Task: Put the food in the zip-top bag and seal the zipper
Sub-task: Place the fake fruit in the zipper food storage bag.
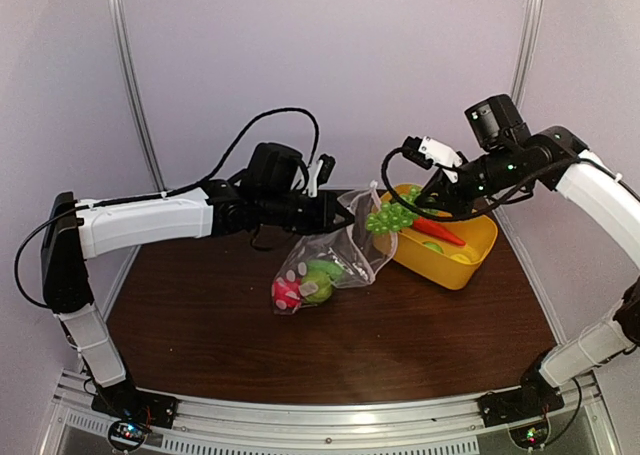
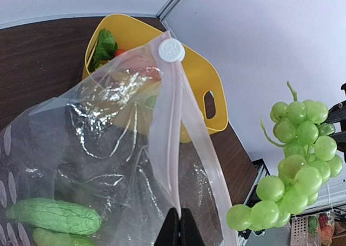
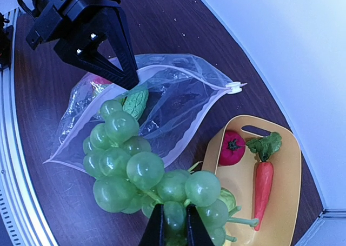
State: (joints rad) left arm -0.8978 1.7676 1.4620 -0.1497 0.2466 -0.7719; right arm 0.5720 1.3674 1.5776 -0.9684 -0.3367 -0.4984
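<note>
The zip-top bag hangs with its bottom on the table, its mouth up and gaping. My left gripper is shut on one lip of the zipper, and the white slider sits at the far end. Inside the bag lie green toy vegetables and a pink-red piece. My right gripper is shut on a bunch of green grapes, which hangs in the air just right of the bag's mouth. A carrot and a red tomato lie in the basket.
The yellow plastic basket stands at the back right of the brown table, just to the right of the bag. White booth walls close the back and sides. The table's metal front rail carries both arm bases.
</note>
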